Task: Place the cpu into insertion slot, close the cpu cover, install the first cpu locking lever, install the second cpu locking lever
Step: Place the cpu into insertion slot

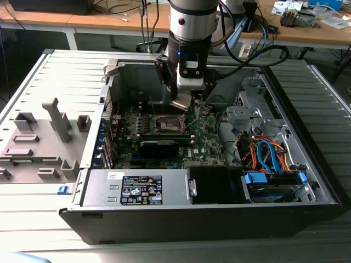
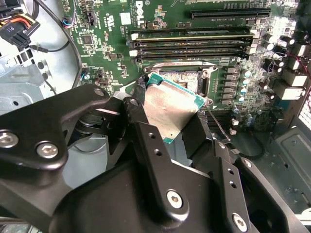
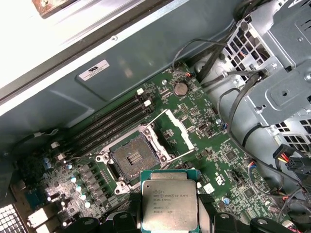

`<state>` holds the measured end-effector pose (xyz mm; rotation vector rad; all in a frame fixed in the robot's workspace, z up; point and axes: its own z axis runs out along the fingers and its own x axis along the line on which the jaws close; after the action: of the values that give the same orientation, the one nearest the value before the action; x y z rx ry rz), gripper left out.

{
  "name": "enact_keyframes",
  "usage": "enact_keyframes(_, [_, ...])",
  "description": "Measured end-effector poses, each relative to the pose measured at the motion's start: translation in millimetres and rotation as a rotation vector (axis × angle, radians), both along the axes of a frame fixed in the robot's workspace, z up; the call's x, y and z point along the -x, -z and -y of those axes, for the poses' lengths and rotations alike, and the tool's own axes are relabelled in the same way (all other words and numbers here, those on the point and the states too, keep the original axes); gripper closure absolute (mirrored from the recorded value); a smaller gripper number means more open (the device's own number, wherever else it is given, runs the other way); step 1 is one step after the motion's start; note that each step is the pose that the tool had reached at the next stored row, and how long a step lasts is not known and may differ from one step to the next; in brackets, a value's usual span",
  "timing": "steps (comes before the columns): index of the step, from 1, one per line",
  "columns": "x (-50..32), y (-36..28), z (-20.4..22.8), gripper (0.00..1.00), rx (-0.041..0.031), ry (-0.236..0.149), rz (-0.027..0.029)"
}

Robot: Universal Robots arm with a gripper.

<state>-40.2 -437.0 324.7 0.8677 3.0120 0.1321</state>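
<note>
My gripper [image 1: 182,104] hangs over the green motherboard [image 1: 208,139] inside the open computer case, shut on the cpu [image 3: 169,199], a flat square chip with a silvery top. In the second wrist view the cpu [image 2: 170,109] sits tilted between the black fingers [image 2: 197,131]. The insertion slot [image 3: 131,158] lies uncovered, with a dark centre and a metal rim, a short way from the chip and below it. The cpu cover [image 3: 180,127] stands swung open beside the slot. In the exterior view the slot [image 1: 167,125] is just below the gripper.
Memory sticks [image 3: 112,121] run alongside the slot. A power supply [image 1: 137,189] fills the case front. A drive cage with coloured cables [image 1: 269,156] is at the exterior view's right. A grey fixture block [image 1: 38,142] lies outside the case at the left.
</note>
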Motion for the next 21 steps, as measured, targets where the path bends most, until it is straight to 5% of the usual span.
enact_keyframes(21, [0.0, 0.2, 0.0, 0.45, -0.0001, 0.021, 0.0000])
